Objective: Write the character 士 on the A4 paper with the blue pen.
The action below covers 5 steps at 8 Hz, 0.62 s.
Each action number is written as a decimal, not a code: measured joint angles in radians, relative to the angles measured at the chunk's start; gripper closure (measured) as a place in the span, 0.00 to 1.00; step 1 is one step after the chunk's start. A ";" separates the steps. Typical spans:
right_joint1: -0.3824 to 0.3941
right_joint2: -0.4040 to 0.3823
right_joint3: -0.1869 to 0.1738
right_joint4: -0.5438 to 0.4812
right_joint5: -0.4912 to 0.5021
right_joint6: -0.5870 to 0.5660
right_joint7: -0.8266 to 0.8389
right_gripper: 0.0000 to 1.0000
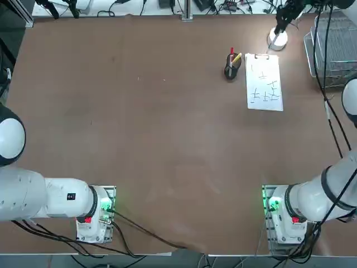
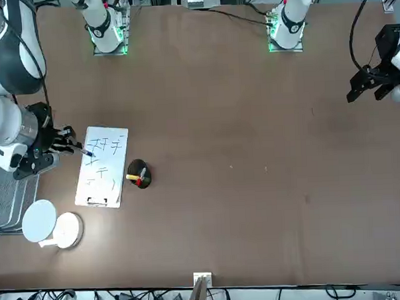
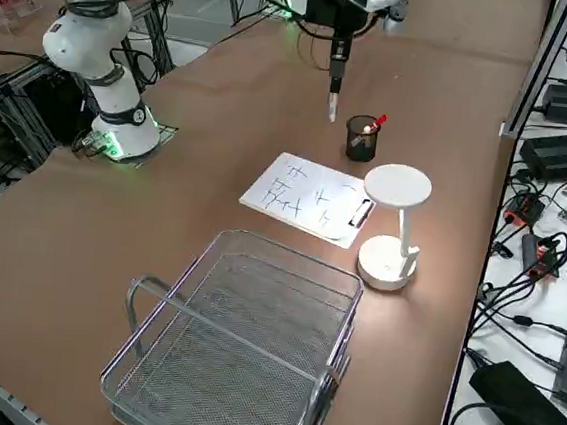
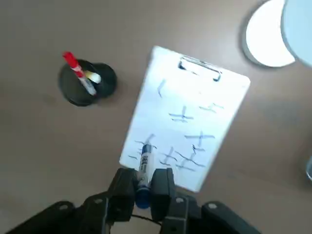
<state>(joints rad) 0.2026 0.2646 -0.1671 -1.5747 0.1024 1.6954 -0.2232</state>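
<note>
The right gripper is clamped on the blue pen, held in the air above the near short edge of the A4 paper, the pen's long axis running out from between the fingers with its tip toward the sheet. The paper lies flat near the desk's far right corner, its clipped short edge toward a white lamp, with a black pen cup just beside one long edge. A wire basket stands off the other side, and the wide remaining brown surface lies bare.
</note>
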 joint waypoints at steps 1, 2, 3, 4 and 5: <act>-0.001 -0.018 0.000 -0.058 -0.040 0.013 0.044 0.79; -0.001 -0.038 0.000 -0.120 -0.065 0.044 0.092 0.79; -0.001 -0.063 0.002 -0.182 -0.100 0.079 0.150 0.79; -0.001 -0.093 0.004 -0.243 -0.129 0.113 0.213 0.79; -0.004 -0.128 0.006 -0.302 -0.141 0.151 0.265 0.79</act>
<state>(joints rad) 0.1990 0.1362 -0.1615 -1.8767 -0.0386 1.8467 0.0417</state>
